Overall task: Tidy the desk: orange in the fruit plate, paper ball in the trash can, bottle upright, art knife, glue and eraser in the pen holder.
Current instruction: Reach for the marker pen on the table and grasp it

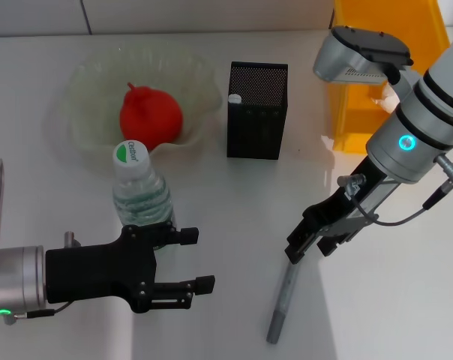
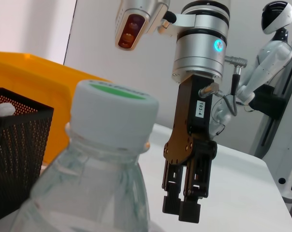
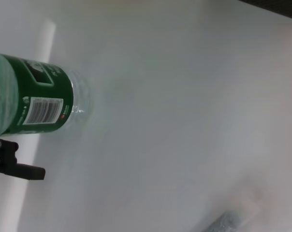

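Two grippers: left gripper (image 1: 183, 259) spread, empty, beside upright bottle (image 1: 140, 187)
right gripper (image 1: 314, 240): jaws open, empty, hovering over art knife (image 1: 282, 302)
knife axis: lay running toward robot, directly below right gripper
nearer arm: right

**A robotics lab with a staged desk**

This looks like a robotics lab or test room. In the left wrist view a white humanoid robot (image 2: 274, 63) stands at the far side of the room against plain pale walls, beyond the white table (image 1: 234, 195). The table's surface is smooth and bare white, with a plain wall panel behind its far edge. On it sit desk props: a black mesh pen holder (image 1: 256, 112) and, at the far right corner, a yellow trash can (image 1: 361, 112).
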Robot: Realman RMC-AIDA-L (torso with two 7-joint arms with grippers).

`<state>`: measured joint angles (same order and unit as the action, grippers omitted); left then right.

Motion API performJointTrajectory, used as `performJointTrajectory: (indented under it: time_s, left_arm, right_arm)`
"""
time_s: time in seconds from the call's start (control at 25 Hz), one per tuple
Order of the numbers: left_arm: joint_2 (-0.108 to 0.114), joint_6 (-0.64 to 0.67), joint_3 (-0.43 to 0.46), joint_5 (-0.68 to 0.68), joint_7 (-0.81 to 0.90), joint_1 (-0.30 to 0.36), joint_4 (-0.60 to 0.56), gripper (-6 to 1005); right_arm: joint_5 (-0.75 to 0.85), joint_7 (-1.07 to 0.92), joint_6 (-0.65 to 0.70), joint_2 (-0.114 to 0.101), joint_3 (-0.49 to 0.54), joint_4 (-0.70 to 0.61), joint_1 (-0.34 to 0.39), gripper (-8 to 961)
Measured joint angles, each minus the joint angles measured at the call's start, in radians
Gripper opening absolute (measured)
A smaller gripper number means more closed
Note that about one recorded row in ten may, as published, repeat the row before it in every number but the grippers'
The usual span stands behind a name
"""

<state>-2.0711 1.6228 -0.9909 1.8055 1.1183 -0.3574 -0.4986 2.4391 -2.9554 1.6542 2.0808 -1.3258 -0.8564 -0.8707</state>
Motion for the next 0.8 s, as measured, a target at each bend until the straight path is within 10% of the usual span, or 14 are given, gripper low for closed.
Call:
performJointTrajectory:
  time_s: [0.4, 0.8]
  left_arm:
    - [0.000, 0.010, -0.007, 0.000, 0.001, 0.000, 0.000, 810]
    - [0.000, 0.140, -0.021, -0.007, 0.027, 0.004, -0.004, 810]
  right_arm:
    - [0.005, 0.017, -0.025, -0.001, -0.006, 0.044, -0.011, 611]
    - [-0.157, 0.293, 0.008, -0.004, 0.257, -0.192, 0.207, 611]
